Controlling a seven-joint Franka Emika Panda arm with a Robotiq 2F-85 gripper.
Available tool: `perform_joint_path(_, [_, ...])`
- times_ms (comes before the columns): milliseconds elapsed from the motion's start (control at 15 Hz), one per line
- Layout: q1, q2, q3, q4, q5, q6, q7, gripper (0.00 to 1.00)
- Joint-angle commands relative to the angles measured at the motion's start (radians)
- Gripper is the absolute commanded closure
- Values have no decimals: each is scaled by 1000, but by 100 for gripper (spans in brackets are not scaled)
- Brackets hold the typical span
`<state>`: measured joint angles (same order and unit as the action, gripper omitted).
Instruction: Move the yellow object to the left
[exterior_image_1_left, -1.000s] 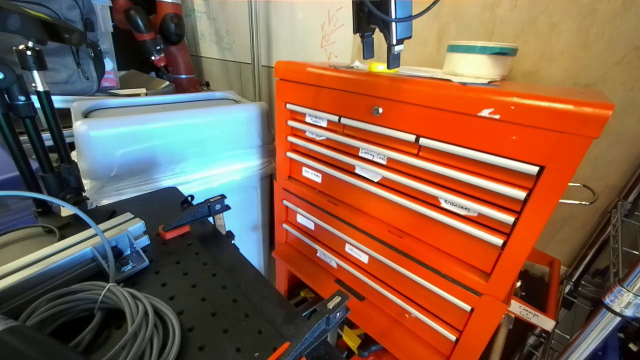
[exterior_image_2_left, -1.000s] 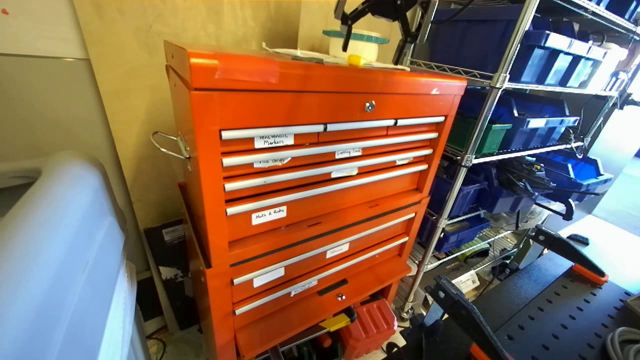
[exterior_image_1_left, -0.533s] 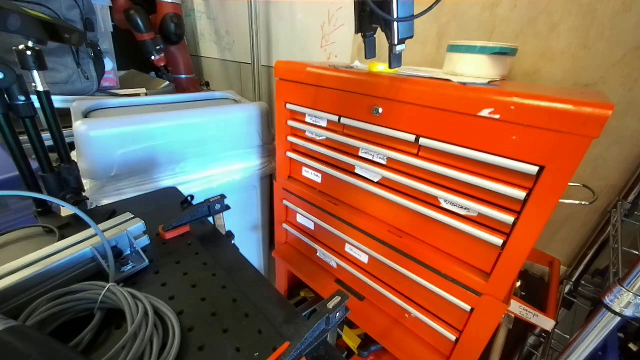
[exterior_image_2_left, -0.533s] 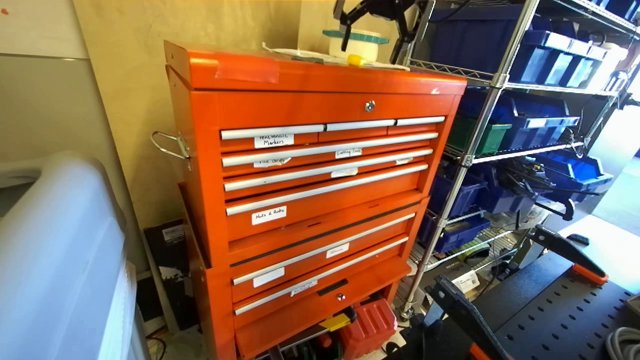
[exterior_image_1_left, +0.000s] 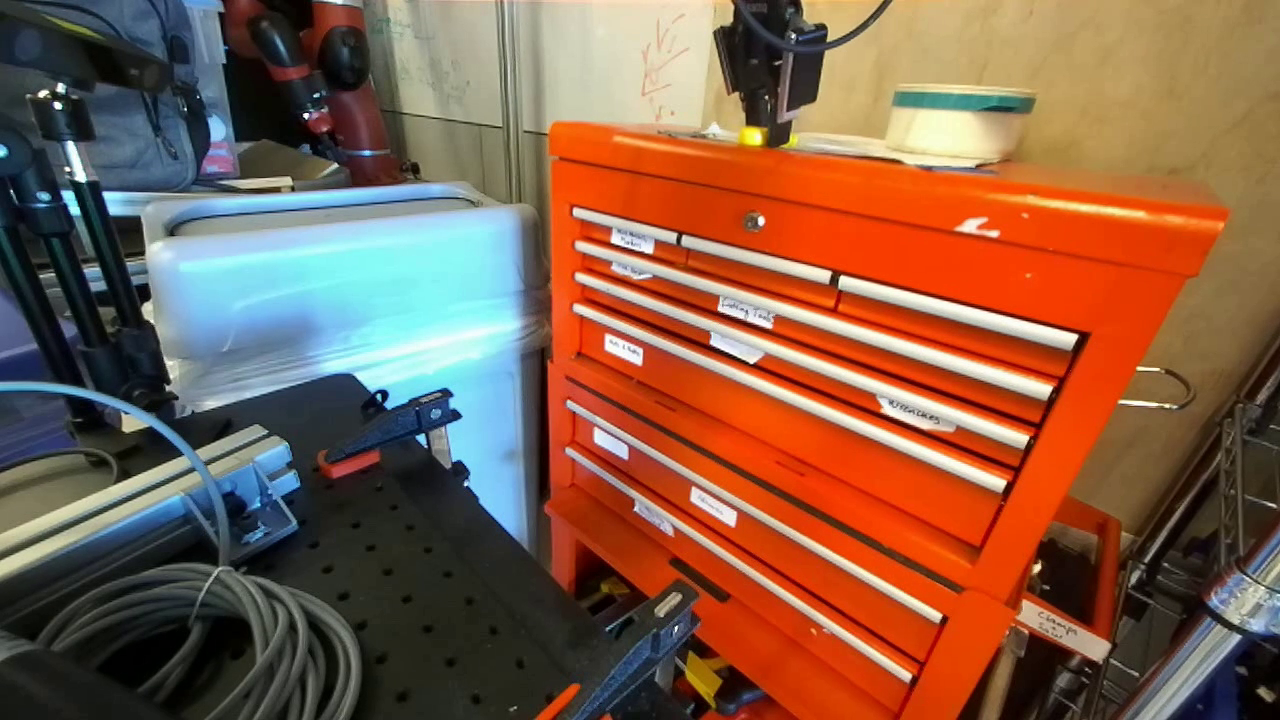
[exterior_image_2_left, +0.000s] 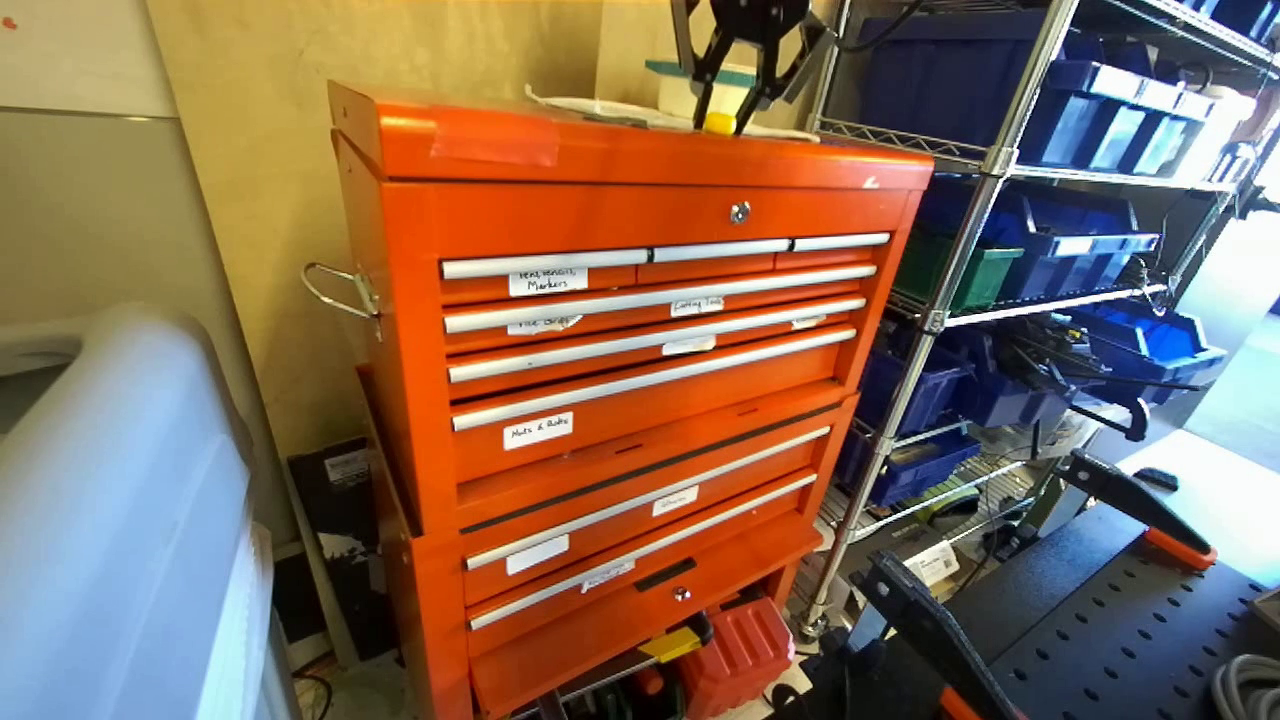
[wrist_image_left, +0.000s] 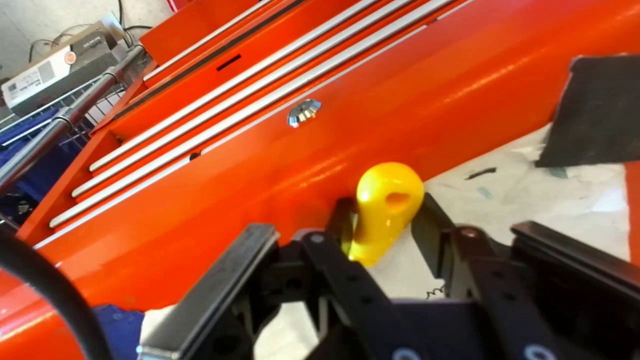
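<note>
The small yellow object (wrist_image_left: 382, 220), rounded and with a hole near its broad end, is between the two dark fingers (wrist_image_left: 434, 235) in the wrist view. My gripper (exterior_image_2_left: 720, 126) has closed around it, with one finger against each side. In both exterior views the yellow object (exterior_image_1_left: 752, 136) sits low at the fingertips, on top of the red tool chest (exterior_image_1_left: 870, 165) near its front edge. Part of it is covered by the fingers in an exterior view. Whether it is lifted off the surface I cannot tell.
A round whitish tub (exterior_image_1_left: 960, 125) with a teal band stands behind the gripper on the chest. A crumpled white sheet (wrist_image_left: 505, 205) lies under the gripper, with a dark flat piece (wrist_image_left: 595, 115) on it. A wire shelf with blue bins (exterior_image_2_left: 1110, 120) stands beside the chest.
The jaws, wide apart before on either side of the yellow object, have come together on it. The yellow object has shifted very slightly between them.
</note>
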<state>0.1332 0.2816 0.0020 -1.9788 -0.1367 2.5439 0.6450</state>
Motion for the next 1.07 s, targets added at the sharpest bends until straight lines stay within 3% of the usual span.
perform_joint_path(0, [30,30,-24,10,-36,-33,9,93])
perform_joint_path(467, [34,-14,3,67,1,-52,-22,92])
perform_joint_path(1000, [157,43,57,213,0,-38,102,92])
